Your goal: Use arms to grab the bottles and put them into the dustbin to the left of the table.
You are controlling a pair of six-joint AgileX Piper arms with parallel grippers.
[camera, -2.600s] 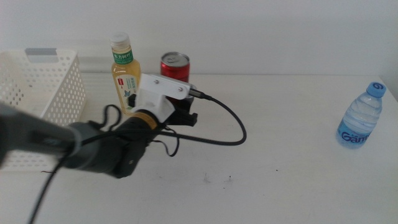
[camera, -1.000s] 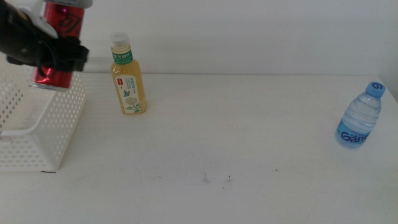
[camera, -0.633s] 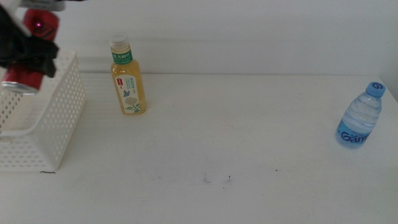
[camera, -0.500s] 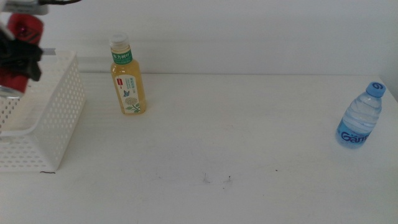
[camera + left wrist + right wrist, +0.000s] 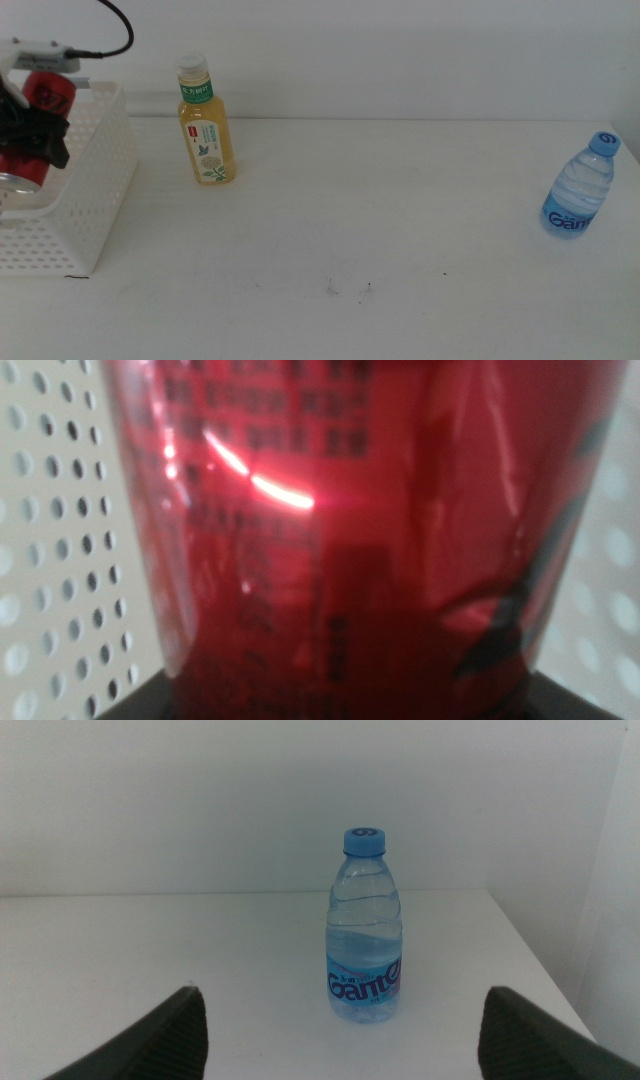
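Left gripper [image 5: 30, 135] clamps tilted red can [image 5: 35, 120] over dustbin [image 5: 95, 190]; right gripper [image 5: 340, 1030] spread wide, facing water bottle [image 5: 364, 935].

There were three drink containers in all, namely one yellow tea bottle [image 5: 207, 122], one red can [image 5: 32, 125] and one blue-capped water bottle [image 5: 581, 187], along with one white perforated dustbin [image 5: 82, 200], one worktop [image 5: 380, 230] and one dark tool [image 5: 25, 130] in view.
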